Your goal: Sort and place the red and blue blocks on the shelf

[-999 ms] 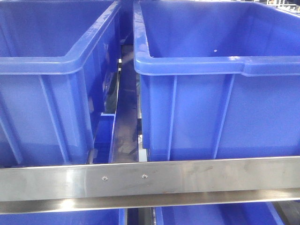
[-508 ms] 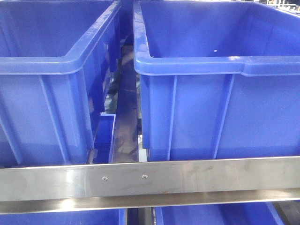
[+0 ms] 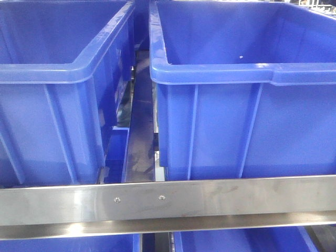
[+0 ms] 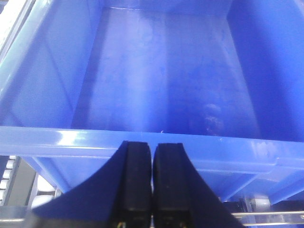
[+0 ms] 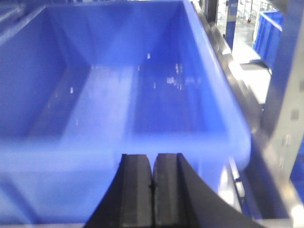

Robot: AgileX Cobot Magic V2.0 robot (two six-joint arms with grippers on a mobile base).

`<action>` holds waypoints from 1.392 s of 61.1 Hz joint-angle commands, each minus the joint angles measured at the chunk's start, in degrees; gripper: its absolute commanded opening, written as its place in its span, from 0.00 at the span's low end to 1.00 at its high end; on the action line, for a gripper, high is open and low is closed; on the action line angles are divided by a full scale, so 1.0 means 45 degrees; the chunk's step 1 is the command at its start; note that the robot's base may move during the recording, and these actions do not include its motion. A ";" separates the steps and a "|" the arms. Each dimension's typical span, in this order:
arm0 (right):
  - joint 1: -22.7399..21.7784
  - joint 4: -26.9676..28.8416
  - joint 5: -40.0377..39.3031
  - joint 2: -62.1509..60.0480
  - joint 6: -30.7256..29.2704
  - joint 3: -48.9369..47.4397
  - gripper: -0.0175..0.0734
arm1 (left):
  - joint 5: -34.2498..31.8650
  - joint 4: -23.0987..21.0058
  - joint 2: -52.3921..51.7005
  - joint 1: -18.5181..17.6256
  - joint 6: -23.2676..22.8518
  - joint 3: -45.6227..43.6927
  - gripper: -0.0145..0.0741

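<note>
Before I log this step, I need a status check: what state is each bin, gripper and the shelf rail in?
Left gripper: shut, holding nothing, at the bin's near rim.
Right gripper: shut, holding nothing.
Left bin: upright, no block visible inside.
Right bin: upright, no block visible inside.
Shelf front rail: level, in front of both bins.

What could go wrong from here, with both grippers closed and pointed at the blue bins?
1. Neither the left gripper nor the right gripper holds a block, and no red or blue block shows in any view, so nothing may get placed.
2. Each gripper sits close to a bin rim; pushing forward could knock the bin.
3. The right wrist view is blurred, so judging clearance to the shelf upright is unreliable.
</note>
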 commanded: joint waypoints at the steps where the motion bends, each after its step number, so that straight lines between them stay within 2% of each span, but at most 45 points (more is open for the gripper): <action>1: -0.0030 0.0082 -0.1121 -0.0805 -0.0031 0.0420 0.25 | -0.0954 0.0122 0.0044 0.0028 -0.0118 -0.0376 0.30; 15: -0.0030 0.0110 -0.1022 -0.2562 -0.0031 0.1394 0.25 | -0.0954 0.0122 0.0044 0.0028 -0.0118 -0.0376 0.30; 85: -0.0030 0.0110 -0.1105 -0.2537 -0.0031 0.1722 0.25 | -0.0954 0.0122 0.0044 0.0028 -0.0118 -0.0376 0.30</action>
